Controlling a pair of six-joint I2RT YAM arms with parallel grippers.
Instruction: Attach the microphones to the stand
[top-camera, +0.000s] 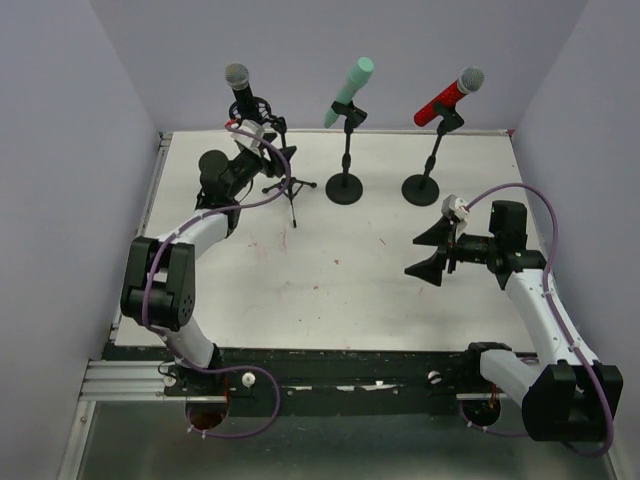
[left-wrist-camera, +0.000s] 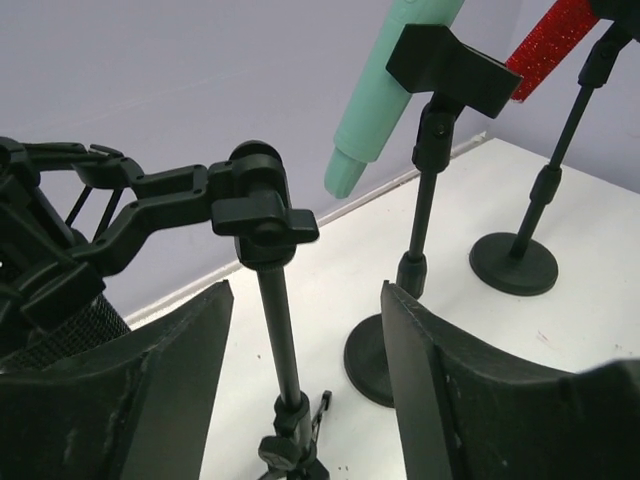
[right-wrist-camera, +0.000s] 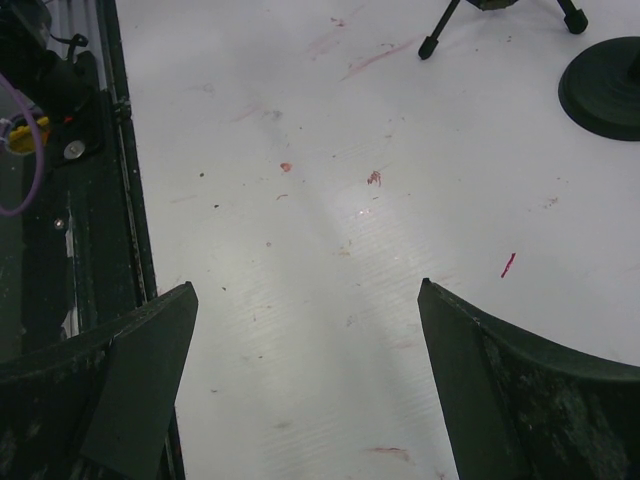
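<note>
Three mics stand clipped in a row along the far edge of the table (top-camera: 330, 290), heads tilted up. Seen from above, the black mic (top-camera: 238, 85) is at 11 o'clock, held in a shock mount on a tripod (top-camera: 285, 180). The mint mic (top-camera: 350, 90) is at 12 o'clock on a round-base stand (top-camera: 346, 187). The red mic (top-camera: 450, 97) is at 1 o'clock on a second round-base stand (top-camera: 423, 188).

The left gripper (left-wrist-camera: 305, 300) is at the tripod, just below the black mic. Its fingers are spread apart, released, with the tripod's pole (left-wrist-camera: 280, 340) standing between them. The pole sits nearer the left finger (left-wrist-camera: 150, 390). Whether it touches either finger cannot be told.

The right gripper (right-wrist-camera: 307, 290) is at 3 o'clock, well apart from the stands. Its fingers are spread wide and hold nothing, above bare white tabletop marked with small red stains.
</note>
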